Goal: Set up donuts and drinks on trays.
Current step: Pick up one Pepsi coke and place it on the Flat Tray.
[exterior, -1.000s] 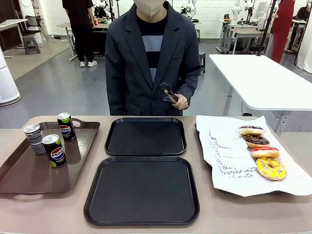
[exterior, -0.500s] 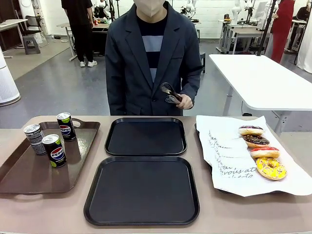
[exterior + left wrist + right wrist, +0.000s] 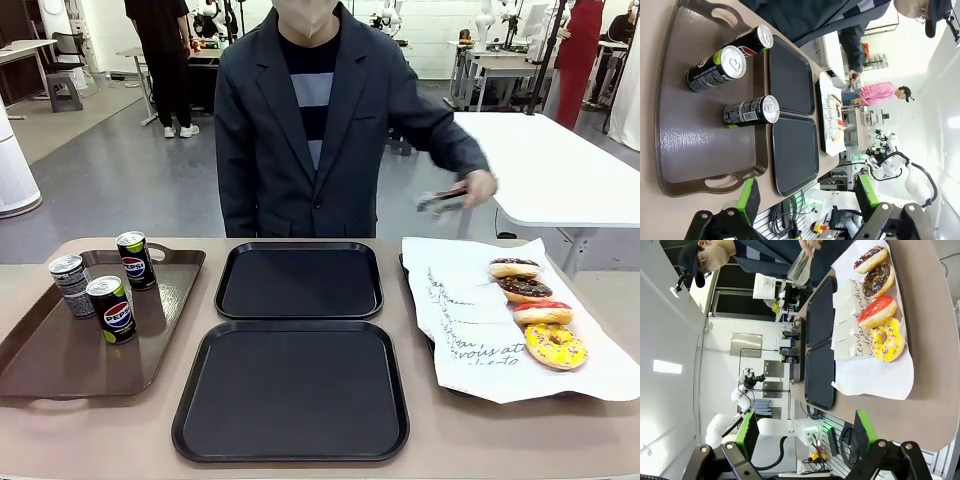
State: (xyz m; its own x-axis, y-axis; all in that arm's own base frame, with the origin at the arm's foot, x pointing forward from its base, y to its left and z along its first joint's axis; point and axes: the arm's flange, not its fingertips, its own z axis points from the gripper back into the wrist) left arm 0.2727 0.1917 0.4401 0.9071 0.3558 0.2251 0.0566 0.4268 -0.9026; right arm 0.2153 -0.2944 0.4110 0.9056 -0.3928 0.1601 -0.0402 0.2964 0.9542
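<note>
Front view: two black trays are recorded at the middle of the worktop [image 3: 100, 440], the far tray [image 3: 299, 280] toward 12 o'clock and the near tray [image 3: 292, 390] toward 6 o'clock, set just beside each other. At 9 o'clock a brown tray [image 3: 60, 350] with handles is seen, and three cans [image 3: 111, 309] stand upright on its far half, two black and one grey patterned. At 3 o'clock a printed paper sheet [image 3: 470, 320] is laid out. Four donuts [image 3: 543, 312] lie in a row along its 3 o'clock edge: two chocolate, one pink, and one yellow with sprinkles nearest 6 o'clock. The person's hand [image 3: 481, 187] is held out above the far edge of the sheet, and tongs [image 3: 440, 200] are gripped in it.

Left wrist view: the left hand [image 3: 807, 200] is noted at 6 o'clock of the picture with its fingers spread wide and nothing between them. It is held short of the brown tray, well apart from the cans at 11 o'clock.

Right wrist view: the right hand [image 3: 805, 440] is likewise spread wide and pinches nothing. The donuts are seen on the sheet at 1 o'clock of the picture, well apart from it.
</note>
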